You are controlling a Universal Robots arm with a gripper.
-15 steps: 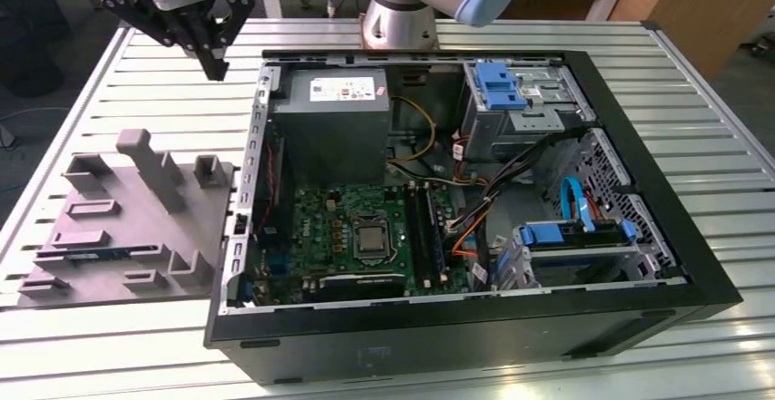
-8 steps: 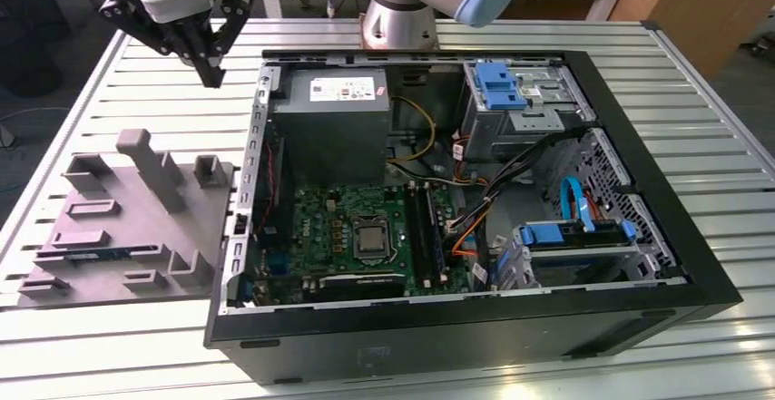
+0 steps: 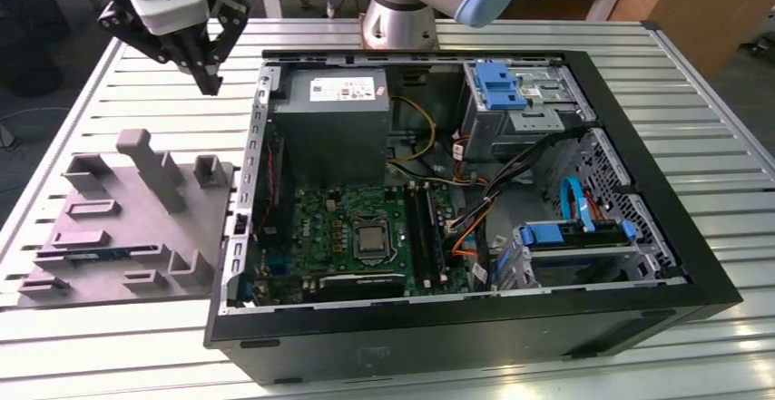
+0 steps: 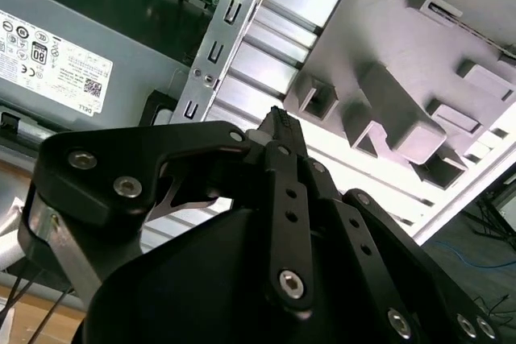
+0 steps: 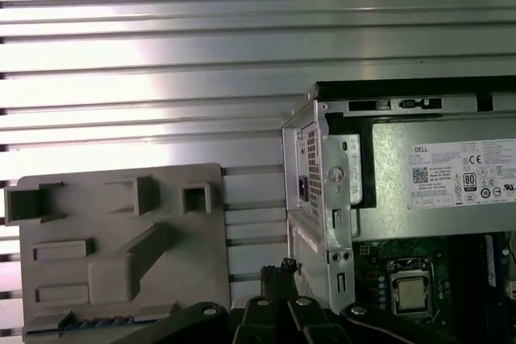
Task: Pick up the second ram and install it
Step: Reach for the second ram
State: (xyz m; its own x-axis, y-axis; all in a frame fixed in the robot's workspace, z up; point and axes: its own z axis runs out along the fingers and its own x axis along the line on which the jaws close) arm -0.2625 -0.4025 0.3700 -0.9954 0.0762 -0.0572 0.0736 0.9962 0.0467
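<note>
Jaws closed together, empty: gripper hovers at 11 o'clock of the open computer case. The second ram, apparently the blue strip slotted in the grey fixture at 9 o'clock, is judged light, stiff, fragile; grasp its long edges, not chips.

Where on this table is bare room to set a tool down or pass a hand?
Bare slats of the table lie beyond the grey fixture, below the gripper, and on the exterior view's right of the computer case. Crowded: inside the case, among cables; fixture and case leave almost no gap.
</note>
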